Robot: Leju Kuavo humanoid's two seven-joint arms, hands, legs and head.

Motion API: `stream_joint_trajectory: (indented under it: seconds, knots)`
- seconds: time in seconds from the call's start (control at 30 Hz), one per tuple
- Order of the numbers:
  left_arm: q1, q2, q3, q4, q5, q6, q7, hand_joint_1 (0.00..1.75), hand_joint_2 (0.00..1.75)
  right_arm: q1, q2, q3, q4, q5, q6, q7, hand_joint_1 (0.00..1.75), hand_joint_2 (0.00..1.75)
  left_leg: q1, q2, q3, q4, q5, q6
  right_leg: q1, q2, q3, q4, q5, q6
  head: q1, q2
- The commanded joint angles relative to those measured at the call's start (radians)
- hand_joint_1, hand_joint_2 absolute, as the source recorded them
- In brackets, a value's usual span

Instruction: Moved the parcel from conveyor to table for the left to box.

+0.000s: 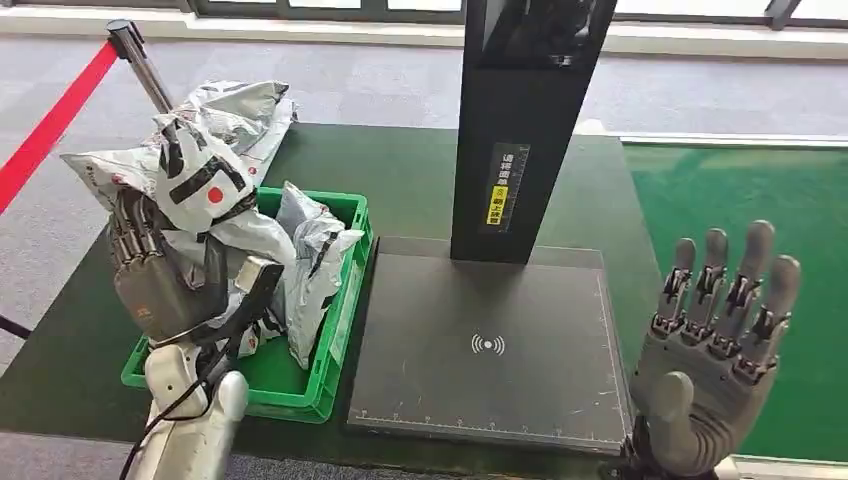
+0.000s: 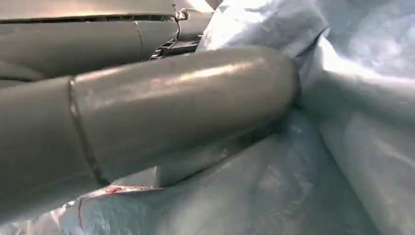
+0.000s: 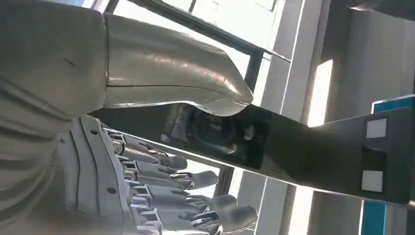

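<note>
Touching a crumpled silver parcel (image 1: 205, 180) above the green crate (image 1: 340, 345), the left hand (image 1: 160, 285) stands raised, while the right hand (image 1: 715, 345) hovers upright, fingers spread, holding nothing.

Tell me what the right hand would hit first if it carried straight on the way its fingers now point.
The right hand is open, fingers pointing up and away beside the dark grey scanner plate. In the right wrist view, the tall black scanner post lies beside the fingertips, so probably nothing close by, though depth is unclear.

Parcel (image 1: 205, 185) hides left hand (image 1: 160, 285) fingertips, right hand (image 1: 715, 350) wrist cut off
</note>
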Motion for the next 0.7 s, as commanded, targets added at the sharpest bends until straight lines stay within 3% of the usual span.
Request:
stream_joint_trajectory:
  seconds: [0.03,0.4,0.43,0.53,0.57,0.6,0.63,0.7]
  knots:
    - [-0.009,-0.010,0.008,0.033,-0.031,-0.013,0.018,0.00,0.00,-0.018,-0.014,0.029,0.040,-0.001,-0.013,0.003,0.00,1.75,0.001,0.000,0.001,-0.001,0.000,0.000,0.001,0.002,0.002,-0.002,0.000,0.000,0.000,0.000]
    - [-0.009,-0.010,0.008,0.033,-0.031,-0.013,0.018,0.00,0.00,-0.018,-0.014,0.029,0.040,-0.001,-0.013,0.003,0.00,1.75,0.000,0.000,0.001,-0.001,0.000,0.000,0.000,0.001,0.001,-0.001,0.000,0.000,0.000,0.000]
    - [-0.010,0.016,-0.025,0.024,-0.107,-0.095,0.039,0.00,0.00,-0.015,-0.017,0.028,0.039,0.003,-0.020,0.002,0.00,1.75,0.001,0.000,0.001,-0.001,0.000,0.000,0.001,0.002,0.001,-0.002,0.001,0.000,0.000,0.000]
    - [-0.025,0.159,-0.228,0.001,-0.107,-0.192,0.251,0.00,0.00,-0.012,-0.021,0.029,0.037,0.011,-0.025,0.001,0.00,1.75,0.001,-0.001,0.000,0.000,0.000,0.000,0.001,0.000,0.001,-0.001,0.000,0.000,0.000,0.000]
    - [-0.056,0.266,-0.350,-0.007,-0.107,-0.244,0.366,0.00,0.00,-0.010,-0.021,0.028,0.034,0.015,-0.026,0.001,0.00,1.75,0.001,-0.001,0.001,-0.001,0.000,0.000,0.001,0.001,0.001,-0.001,0.000,-0.001,0.000,0.000]
    - [-0.072,0.303,-0.410,-0.010,-0.107,-0.257,0.423,0.00,0.00,-0.009,-0.021,0.028,0.032,0.017,-0.026,0.001,0.00,1.75,0.001,-0.001,0.000,0.000,0.000,0.000,0.001,0.000,0.000,-0.001,0.000,-0.001,0.000,0.000]
    - [-0.155,0.447,-0.573,-0.011,-0.107,-0.352,0.544,0.00,0.00,-0.007,-0.021,0.026,0.030,0.018,-0.023,0.001,0.00,1.75,0.001,-0.004,-0.001,0.000,0.001,-0.001,0.002,-0.002,0.000,0.000,0.000,-0.001,0.000,0.000]
    - [-0.199,0.529,-0.601,-0.032,-0.107,-0.442,0.544,0.00,0.00,-0.006,-0.020,0.023,0.028,0.020,-0.017,0.001,0.00,1.75,0.002,-0.006,-0.003,0.001,0.002,-0.001,0.002,-0.004,-0.002,0.001,0.000,-0.002,0.000,0.000]
